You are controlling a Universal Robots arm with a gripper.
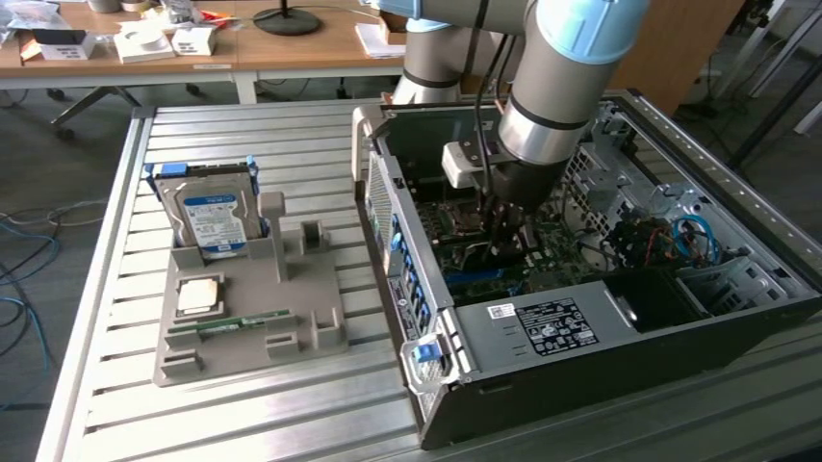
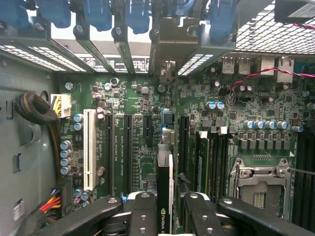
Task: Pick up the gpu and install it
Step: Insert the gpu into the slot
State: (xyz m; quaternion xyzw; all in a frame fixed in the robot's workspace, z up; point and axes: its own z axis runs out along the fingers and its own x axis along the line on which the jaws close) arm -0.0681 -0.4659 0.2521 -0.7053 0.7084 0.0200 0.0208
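**Step in hand: installation, insertion phase.** The pick-up is complete. The arm reaches down into the open computer case (image 1: 430, 289), which lies on its side at the exterior view's right half of the slatted metal table (image 1: 257, 414).

**End effector.** The gripper (image 2: 165, 204) is closed part-way, its two black fingers (image 2: 142, 214) pressing on either face of the gpu (image 2: 165, 169). The jaws stand neither wide nor fully together; the card's thickness sets the gap.

**Position of the card.** In the wrist view the gpu is seen edge-on, a thin dark card standing upright over the motherboard (image 2: 138, 98). It lies parallel to the long black expansion slots (image 2: 127, 147), between them and the memory slots beside the CPU socket (image 2: 258, 189). Its far end points toward the rear bracket openings (image 2: 167, 44) at the case's back wall. Whether the contact edge has entered a slot cannot be told.

**Requirements for seating (judgement).** The card edge must lie square over its slot along the whole length. The end bracket must line up with one rear opening. Pressure must act straight down, since a tilted card is likely to bind or strain the board.

**Other items.** The parts fixture (image 1: 295, 289) near the table's opposite edge carries the hard drive (image 1: 212, 217) and the memory stick (image 1: 231, 325), well apart from the gripper.
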